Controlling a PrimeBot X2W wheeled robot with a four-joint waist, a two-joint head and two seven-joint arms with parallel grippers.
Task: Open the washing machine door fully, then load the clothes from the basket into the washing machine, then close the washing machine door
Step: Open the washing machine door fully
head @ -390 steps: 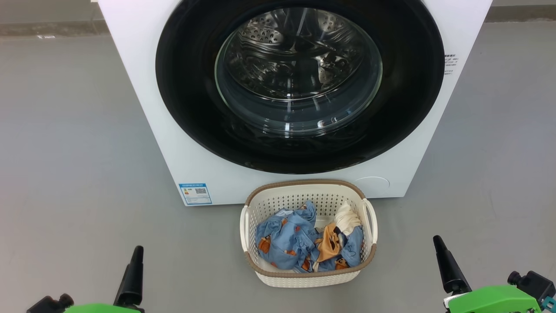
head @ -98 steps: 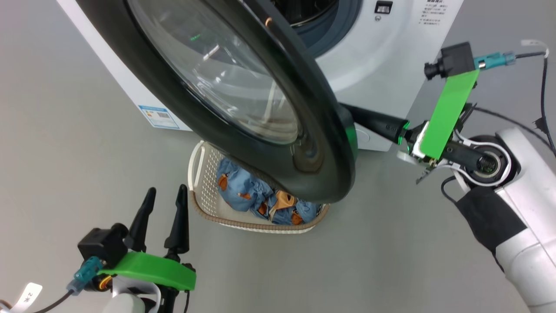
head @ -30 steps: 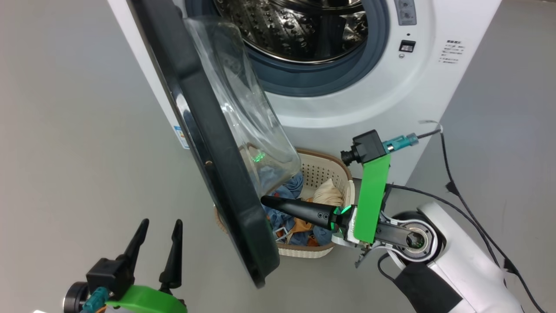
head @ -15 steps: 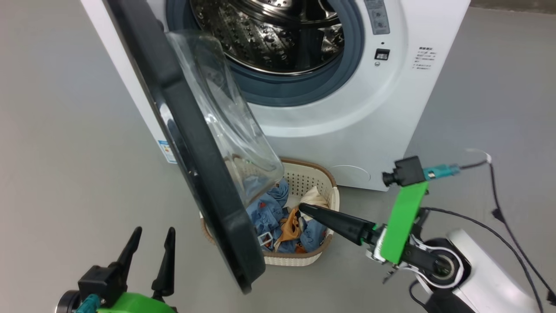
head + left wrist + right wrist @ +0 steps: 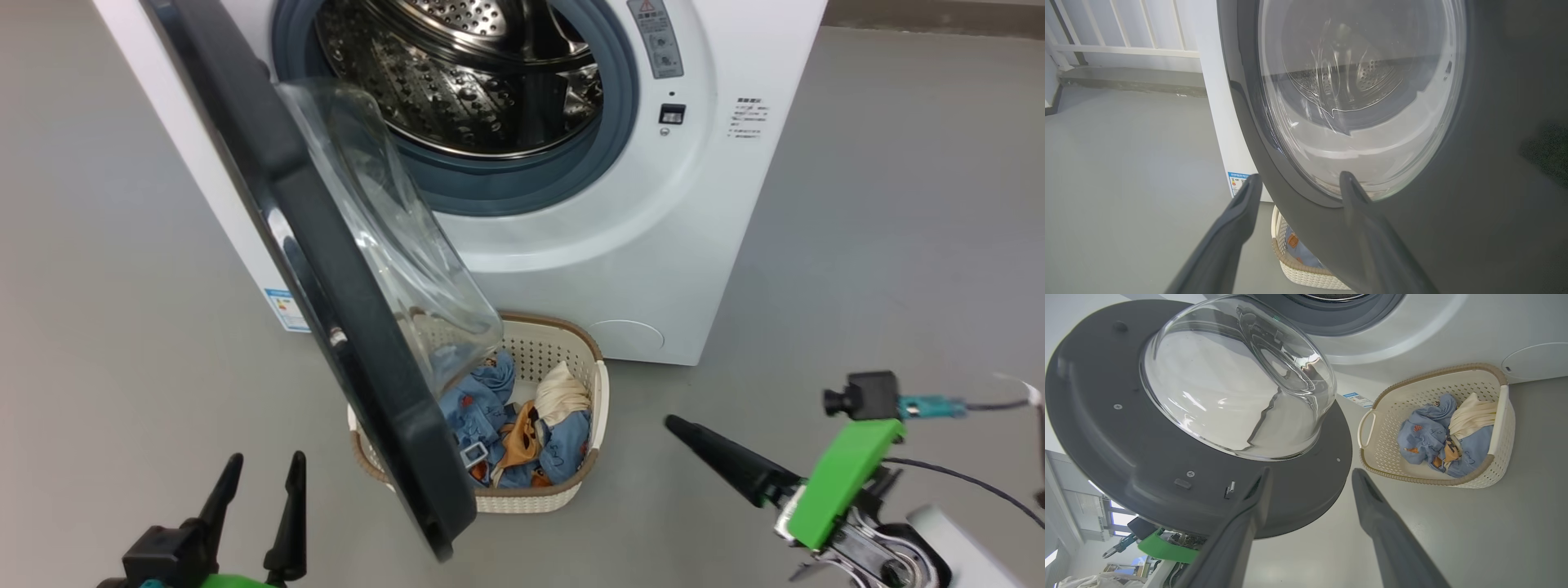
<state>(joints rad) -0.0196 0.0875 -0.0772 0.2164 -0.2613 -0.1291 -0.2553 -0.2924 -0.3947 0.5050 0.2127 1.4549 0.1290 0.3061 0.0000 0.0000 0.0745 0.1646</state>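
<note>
The washing machine (image 5: pixel 571 269) stands with its steel drum (image 5: pixel 457 73) exposed. Its door (image 5: pixel 351 343) is swung out to the left, seen nearly edge-on, black rim toward me and glass bowl (image 5: pixel 384 245) facing the machine. Below the door's lower edge sits the basket (image 5: pixel 602 392) holding the clothes (image 5: pixel 506 425), blue bear-print with cream and orange pieces. My left gripper (image 5: pixel 268 457) is open, low left, just outside the door's outer face (image 5: pixel 1474 183). My right gripper (image 5: pixel 678 426) is open, right of the basket, pointing at the door's inner side (image 5: pixel 1106 437); it holds nothing.
Grey floor (image 5: pixel 857 245) surrounds the machine, with free room on the right. A blue label (image 5: pixel 286 309) marks the machine's lower left corner. A round white cover (image 5: pixel 629 335) sits low on the front. White railings (image 5: pixel 1118 28) stand behind on the left.
The door went from shut to swung wide open. In the last second my right gripper drew back from over the basket to the right. The head camera shifted too.
</note>
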